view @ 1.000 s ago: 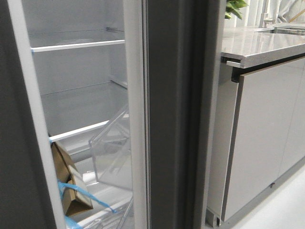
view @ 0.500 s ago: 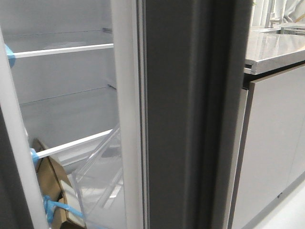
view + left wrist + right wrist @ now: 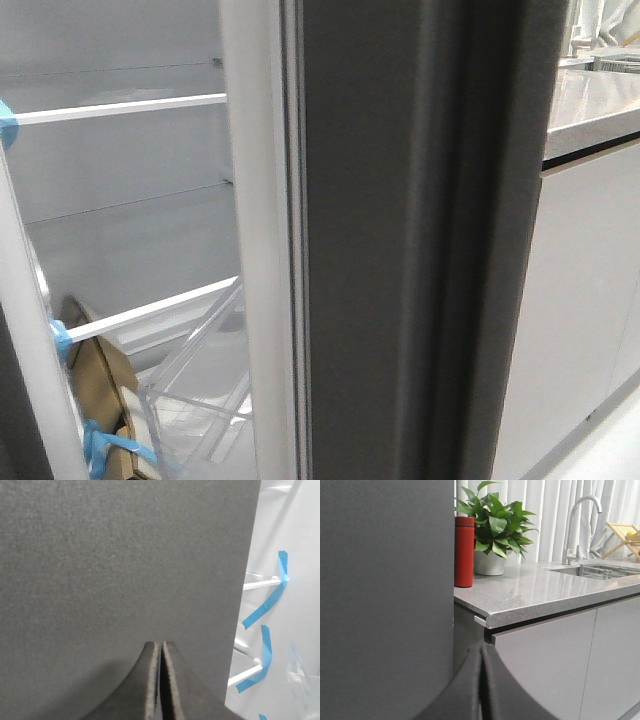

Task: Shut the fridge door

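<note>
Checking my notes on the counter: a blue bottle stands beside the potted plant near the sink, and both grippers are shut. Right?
One detail is off: the bottle is red, not blue, as the right wrist view shows. It does stand beside the plant on the counter, with the sink further along. The left gripper and right gripper are both shut.

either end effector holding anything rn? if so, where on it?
Nothing held. Left end effector is shut, empty, facing the fridge door; contact can't be told. Right end effector is shut, empty.
</note>
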`<act>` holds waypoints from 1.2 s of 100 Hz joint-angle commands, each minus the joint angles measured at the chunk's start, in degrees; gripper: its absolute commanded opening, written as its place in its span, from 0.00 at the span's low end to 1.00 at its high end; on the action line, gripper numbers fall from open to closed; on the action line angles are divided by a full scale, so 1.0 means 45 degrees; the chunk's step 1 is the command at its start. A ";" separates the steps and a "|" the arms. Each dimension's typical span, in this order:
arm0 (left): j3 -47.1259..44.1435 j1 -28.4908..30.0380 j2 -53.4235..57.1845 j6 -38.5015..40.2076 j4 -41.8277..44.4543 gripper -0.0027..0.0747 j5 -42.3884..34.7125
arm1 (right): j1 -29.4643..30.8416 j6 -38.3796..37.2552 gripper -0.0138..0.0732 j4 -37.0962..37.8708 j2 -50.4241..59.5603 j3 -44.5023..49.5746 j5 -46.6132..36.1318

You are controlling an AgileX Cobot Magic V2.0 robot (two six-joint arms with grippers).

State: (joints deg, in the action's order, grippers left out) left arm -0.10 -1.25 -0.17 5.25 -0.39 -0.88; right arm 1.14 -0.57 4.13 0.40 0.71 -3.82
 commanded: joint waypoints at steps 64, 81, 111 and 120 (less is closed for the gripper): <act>-0.0355 0.0028 -0.0241 0.0044 -0.0020 0.01 -0.0979 | 0.0081 0.0126 0.07 0.0097 0.0148 0.0124 -0.0995; -0.0355 0.0028 -0.0241 0.0044 -0.0020 0.01 -0.0979 | 0.0081 0.0126 0.07 0.0097 0.0148 0.0124 -0.0995; -0.0355 0.0028 -0.0241 0.0044 -0.0020 0.01 -0.0979 | 0.0058 -0.0122 0.07 0.0097 0.0148 0.0065 -0.1045; -0.0355 0.0028 -0.0241 0.0044 -0.0020 0.01 -0.0979 | 0.0058 -0.0122 0.07 0.0097 -0.0008 -0.0450 -0.0764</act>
State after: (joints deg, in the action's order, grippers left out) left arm -0.10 -1.25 -0.17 5.25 -0.39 -0.88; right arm 1.14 -0.91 4.13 0.40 0.59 -3.69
